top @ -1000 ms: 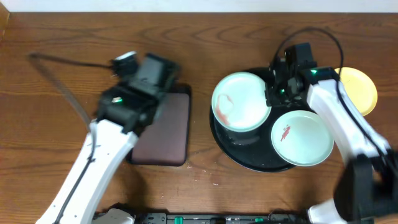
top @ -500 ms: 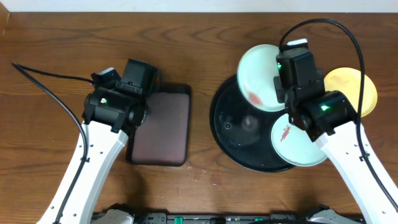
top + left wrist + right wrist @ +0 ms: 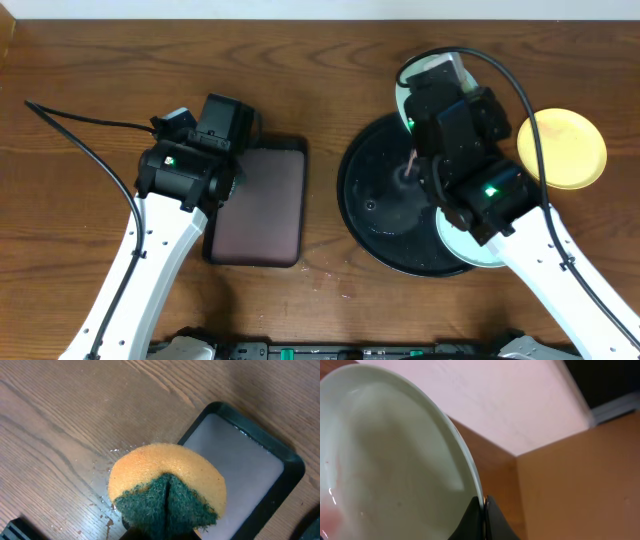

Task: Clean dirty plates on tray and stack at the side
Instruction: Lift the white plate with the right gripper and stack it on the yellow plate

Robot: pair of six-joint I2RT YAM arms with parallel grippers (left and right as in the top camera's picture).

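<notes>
From overhead, the left arm [image 3: 170, 215] reaches over the 11 o'clock corner of the dark rectangular tray [image 3: 260, 215]. The right arm [image 3: 540, 250] crosses the round black tray [image 3: 365, 215] and carries the lifted mint plate [image 3: 402, 88] above the tray's 1 o'clock rim. A second mint plate [image 3: 460, 248] lies at the tray's 4 o'clock, half hidden by the arm. The yellow plate [image 3: 562, 150] sits on the table [image 3: 100, 60] at 3 o'clock, off the tray. In the left wrist view, the left gripper [image 3: 160, 532] is pinched tight on a sponge [image 3: 165, 480], orange with a green scouring face, above the rectangular tray's corner. In the right wrist view, the right gripper [image 3: 484, 510] is clamped on the lifted mint plate's rim, with the plate tilted steeply.
</notes>
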